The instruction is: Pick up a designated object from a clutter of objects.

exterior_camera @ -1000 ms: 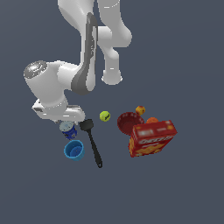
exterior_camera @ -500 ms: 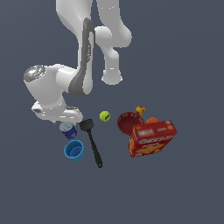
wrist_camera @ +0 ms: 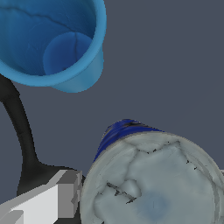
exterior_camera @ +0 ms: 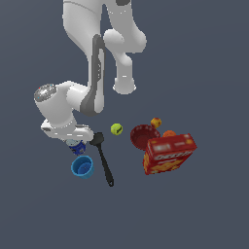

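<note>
Moving lower, end effector (exterior_camera: 74, 137) descends over the blue can (exterior_camera: 76, 146).

The scene is shown from high above in the exterior view, looking steeply down from some way off, so that much of the arm (exterior_camera: 92, 73) and every item on the dark floor (exterior_camera: 204, 58) are taken in. In that view the clutter is spread from about 8 o'clock to 4 o'clock around the picture's centre. The wrist view is taken from very close, facing straight down. Its frame is filled by the silvery top of the blue can (wrist_camera: 153, 183), the light-blue cup (wrist_camera: 57, 39) and part of the black spatula (wrist_camera: 22, 131). These three are shared with the exterior view, where the can (exterior_camera: 76, 145), cup (exterior_camera: 82, 167) and spatula (exterior_camera: 103, 158) are grouped near 8 o'clock.
</note>
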Controlling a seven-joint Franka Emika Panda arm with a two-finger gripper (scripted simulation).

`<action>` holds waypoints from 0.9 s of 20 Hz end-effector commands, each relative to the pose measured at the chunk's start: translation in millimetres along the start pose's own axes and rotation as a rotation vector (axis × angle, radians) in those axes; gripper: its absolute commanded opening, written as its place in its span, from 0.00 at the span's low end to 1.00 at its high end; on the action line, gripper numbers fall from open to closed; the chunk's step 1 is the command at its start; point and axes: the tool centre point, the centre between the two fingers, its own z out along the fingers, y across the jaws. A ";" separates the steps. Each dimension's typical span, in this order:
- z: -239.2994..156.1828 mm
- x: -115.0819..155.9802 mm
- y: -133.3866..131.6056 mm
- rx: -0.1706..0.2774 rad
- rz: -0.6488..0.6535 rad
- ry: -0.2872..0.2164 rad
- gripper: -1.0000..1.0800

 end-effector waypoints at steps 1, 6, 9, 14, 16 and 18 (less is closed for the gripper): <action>7.1 0.5 0.4 0.000 0.000 0.001 0.96; 9.2 1.1 0.4 0.000 -0.001 0.002 0.00; 9.2 1.1 0.4 0.000 -0.001 0.002 0.00; 9.2 1.1 0.4 0.000 -0.001 0.002 0.00; 8.1 0.5 0.8 0.000 0.000 0.001 0.00; 6.8 -0.1 -0.9 0.000 0.000 0.001 0.00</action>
